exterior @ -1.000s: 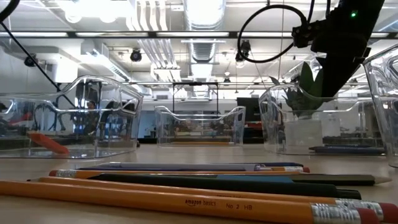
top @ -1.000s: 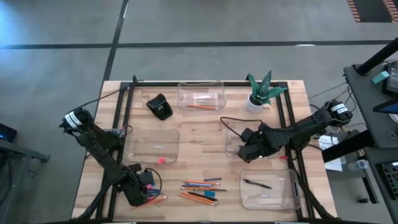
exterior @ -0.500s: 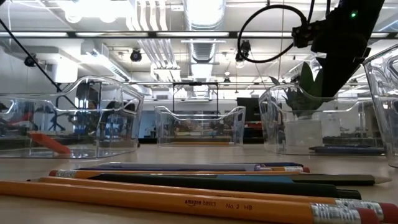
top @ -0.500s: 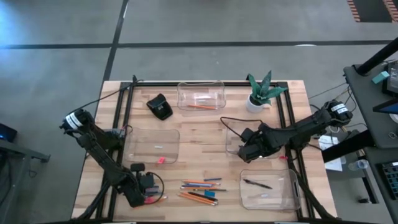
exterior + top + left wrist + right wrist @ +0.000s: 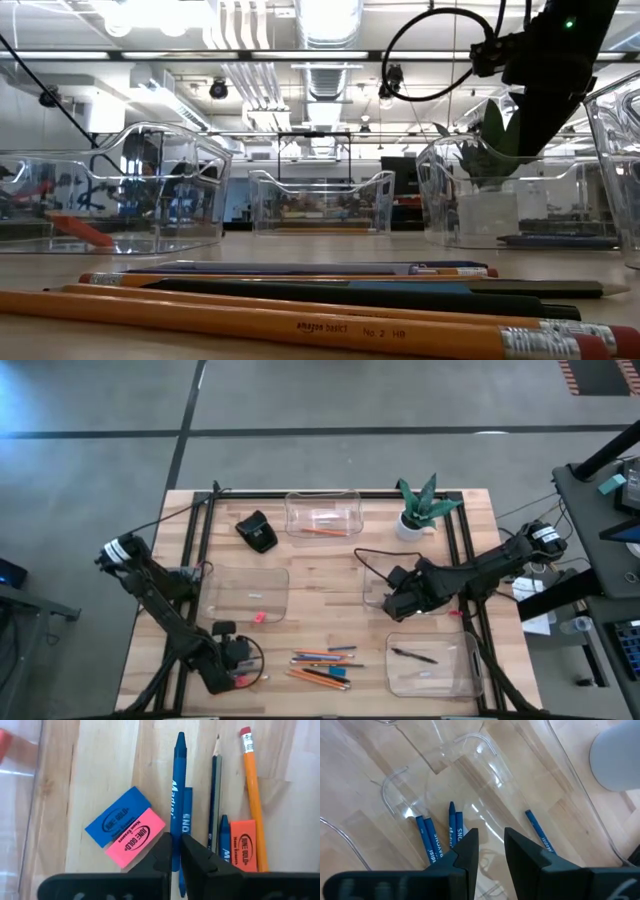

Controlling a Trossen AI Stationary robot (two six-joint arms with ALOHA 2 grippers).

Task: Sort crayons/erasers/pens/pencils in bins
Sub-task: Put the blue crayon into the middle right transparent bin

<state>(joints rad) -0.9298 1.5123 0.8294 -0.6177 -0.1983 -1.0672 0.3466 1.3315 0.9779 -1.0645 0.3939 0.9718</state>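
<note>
The left pincer [image 5: 175,851] holds a blue crayon [image 5: 177,785] above the worktop [image 5: 110,775], while the right pincer [image 5: 491,845], slightly open and empty, waits over the crayon bin [image 5: 374,592].

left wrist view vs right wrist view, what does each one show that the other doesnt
Only the left wrist view shows flat erasers, a blue one, a pink one and an orange one, plus a long orange pencil, all lying on bare wood. Only the right wrist view shows a clear plastic bin holding short blue crayons. Both show light wooden tabletop and blue crayon sticks past dark gripper fingers.
</note>
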